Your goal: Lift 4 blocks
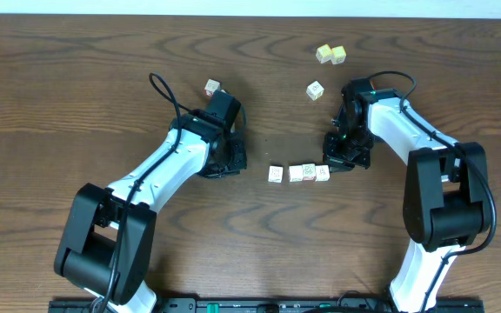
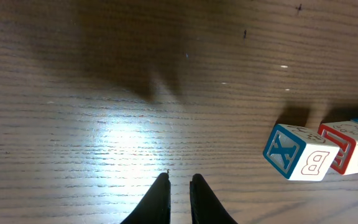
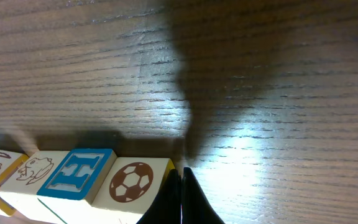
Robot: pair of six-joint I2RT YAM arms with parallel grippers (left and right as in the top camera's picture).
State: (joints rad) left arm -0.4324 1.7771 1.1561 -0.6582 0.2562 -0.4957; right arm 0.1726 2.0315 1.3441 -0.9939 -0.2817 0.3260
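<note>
4 blocks (image 1: 301,173) lie in a row on the table (image 1: 76,69), with the right gripper (image 3: 181,186), jaws together and empty, beside one end and the left gripper (image 2: 179,190), jaws nearly together and empty, near the other; light, rigid, smooth cubes, judged best squeezed at the end faces.
</note>
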